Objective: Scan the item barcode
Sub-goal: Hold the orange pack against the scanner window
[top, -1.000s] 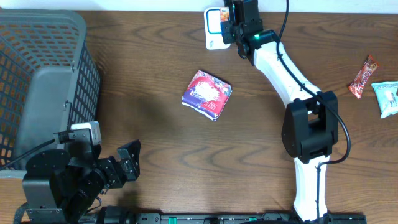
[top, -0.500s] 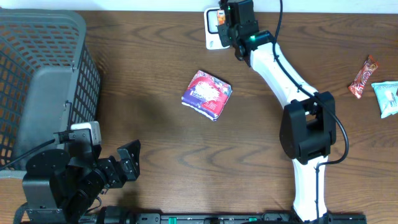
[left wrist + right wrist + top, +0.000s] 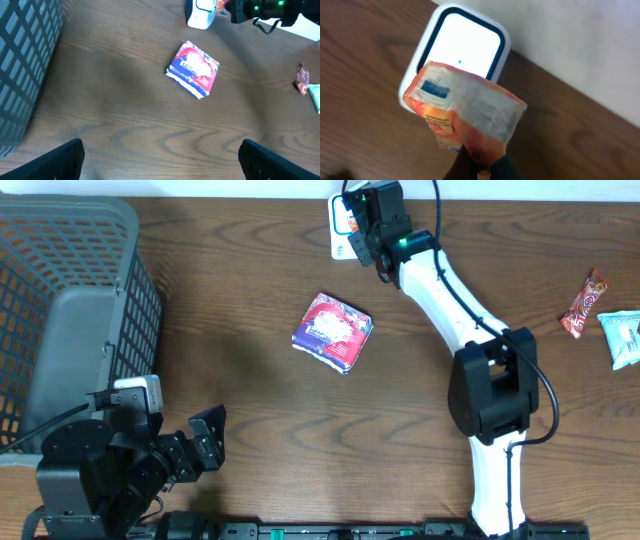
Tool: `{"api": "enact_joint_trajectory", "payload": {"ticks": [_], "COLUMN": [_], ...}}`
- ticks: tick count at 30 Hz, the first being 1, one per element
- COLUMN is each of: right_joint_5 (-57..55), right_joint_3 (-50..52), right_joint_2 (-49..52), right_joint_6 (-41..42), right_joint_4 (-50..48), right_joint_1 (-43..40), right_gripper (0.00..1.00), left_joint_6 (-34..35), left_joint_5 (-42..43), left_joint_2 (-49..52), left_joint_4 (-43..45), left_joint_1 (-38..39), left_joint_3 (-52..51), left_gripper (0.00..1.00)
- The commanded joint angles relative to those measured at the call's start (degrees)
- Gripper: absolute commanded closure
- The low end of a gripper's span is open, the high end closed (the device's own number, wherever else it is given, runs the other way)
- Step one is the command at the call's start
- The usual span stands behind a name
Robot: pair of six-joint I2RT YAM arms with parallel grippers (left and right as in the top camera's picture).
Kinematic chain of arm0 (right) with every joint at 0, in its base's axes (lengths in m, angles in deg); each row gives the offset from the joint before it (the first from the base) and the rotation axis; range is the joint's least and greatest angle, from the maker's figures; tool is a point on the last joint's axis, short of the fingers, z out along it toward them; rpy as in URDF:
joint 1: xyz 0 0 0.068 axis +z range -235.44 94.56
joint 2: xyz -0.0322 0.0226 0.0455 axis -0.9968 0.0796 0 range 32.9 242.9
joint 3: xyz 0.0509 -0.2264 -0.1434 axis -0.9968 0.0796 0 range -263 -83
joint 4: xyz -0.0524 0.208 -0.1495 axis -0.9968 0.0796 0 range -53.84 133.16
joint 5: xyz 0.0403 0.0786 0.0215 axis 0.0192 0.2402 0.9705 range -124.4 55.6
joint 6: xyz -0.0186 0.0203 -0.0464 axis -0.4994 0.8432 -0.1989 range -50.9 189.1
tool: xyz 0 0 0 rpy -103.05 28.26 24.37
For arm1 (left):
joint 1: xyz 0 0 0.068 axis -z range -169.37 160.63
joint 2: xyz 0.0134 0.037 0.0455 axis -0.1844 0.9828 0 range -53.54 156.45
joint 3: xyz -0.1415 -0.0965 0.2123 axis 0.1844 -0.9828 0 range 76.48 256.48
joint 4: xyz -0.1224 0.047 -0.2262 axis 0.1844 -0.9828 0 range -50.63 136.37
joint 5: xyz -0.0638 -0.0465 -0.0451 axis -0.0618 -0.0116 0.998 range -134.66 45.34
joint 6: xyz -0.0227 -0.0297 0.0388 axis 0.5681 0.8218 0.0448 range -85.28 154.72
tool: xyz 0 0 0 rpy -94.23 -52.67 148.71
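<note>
Most of the task is looking done, in my judgement: I am holding the orange and clear crinkly plastic packet [image 3: 465,112] just over the white rounded scanner [image 3: 465,42] at the far edge of the brown wooden bench [image 3: 355,75]. Whether the barcode is being read, I cannot tell. My right pincer [image 3: 479,167] is clenching the packet's lower corner. My left pincer [image 3: 160,160] is standing wide open, grasping nothing.

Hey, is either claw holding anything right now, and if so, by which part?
The right claw pinches an orange packet by one end, in front of the white scanner. The left claw is open, holding nothing.
</note>
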Motion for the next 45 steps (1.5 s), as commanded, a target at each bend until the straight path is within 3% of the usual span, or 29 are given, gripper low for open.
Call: {"api": "enact_joint_trajectory", "payload": {"ticks": [1,11,23,27,40,45], "right_joint_5": [-9.2,-9.6,4.5,4.7,3.8,-4.5], "right_joint_3": [-0.4,-0.4,-0.4,-0.4,-0.4,-0.3], "right_joint_2": [-0.2,-0.2,-4.2,-5.9,-5.5,-3.8], "right_joint_6": [-3.7,-3.7,15.6,16.7,0.0,-9.3], "right_joint_4": [-0.7,-0.3,1.4,1.3,2.2,1.3], "right_joint_1": [1.6,2.9,0.2,-0.9,-1.4,-0.1], "right_gripper": [0.99,0.99,0.99,0.99,0.99,0.99], "left_joint_6": [-0.1,-0.1,-0.1,-0.1,-0.1,-0.1], "left_joint_5": [0.8,0.8,0.8,0.8,0.8,0.8], "left_joint_2": [0.0,0.0,0.0,0.0,0.0,0.0], "left_joint_4": [0.0,0.0,0.0,0.0,0.0,0.0], "left_joint_1": [-0.2,-0.2,-0.2,-0.2,-0.2,-0.2], "left_joint_3": [0.8,0.8,0.8,0.8,0.8,0.8], "left_gripper": [0.02,0.02,0.02,0.02,0.02,0.02]}}
